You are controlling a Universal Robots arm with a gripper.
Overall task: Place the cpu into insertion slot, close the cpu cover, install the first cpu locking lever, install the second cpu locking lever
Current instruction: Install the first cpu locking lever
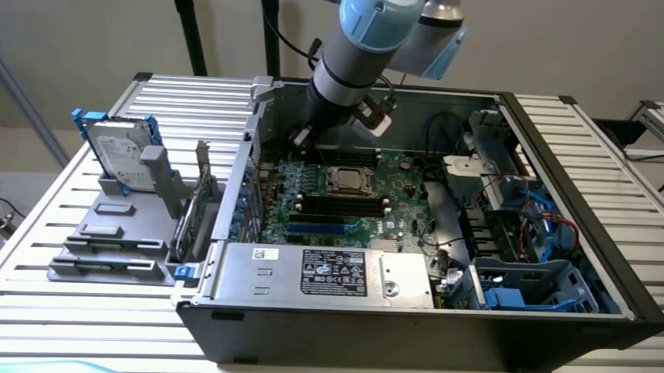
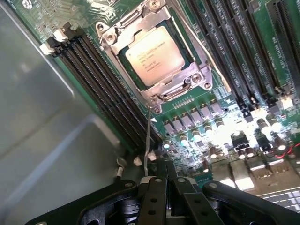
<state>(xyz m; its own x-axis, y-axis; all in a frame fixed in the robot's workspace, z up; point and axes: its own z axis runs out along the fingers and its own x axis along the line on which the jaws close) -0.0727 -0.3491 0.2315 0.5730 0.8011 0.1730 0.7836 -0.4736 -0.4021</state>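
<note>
The cpu [image 2: 154, 55], a dull silver square, lies flat in the insertion slot [image 2: 123, 62] on the green board. The cpu cover [image 2: 183, 84], a silver frame, is folded down around it. One thin locking lever [image 2: 147, 136] rises from the socket's corner and ends just beside my fingertips. Another lever [image 2: 208, 56] lies along the socket's far side. My gripper [image 2: 161, 182] is shut, hovering over the board a short way off the socket. Whether it touches the raised lever I cannot tell. In the exterior view the socket [image 1: 347, 180] sits mid-board, below the arm's wrist [image 1: 340, 93].
Long black memory slots [image 2: 103, 79] flank the socket, with a grey case wall [image 2: 42, 108] close beside them. A power supply [image 1: 322, 272] fills the case front. Cables and blue drive bays [image 1: 529, 233] crowd the exterior view's right. A hard drive [image 1: 117, 151] stands outside at the left.
</note>
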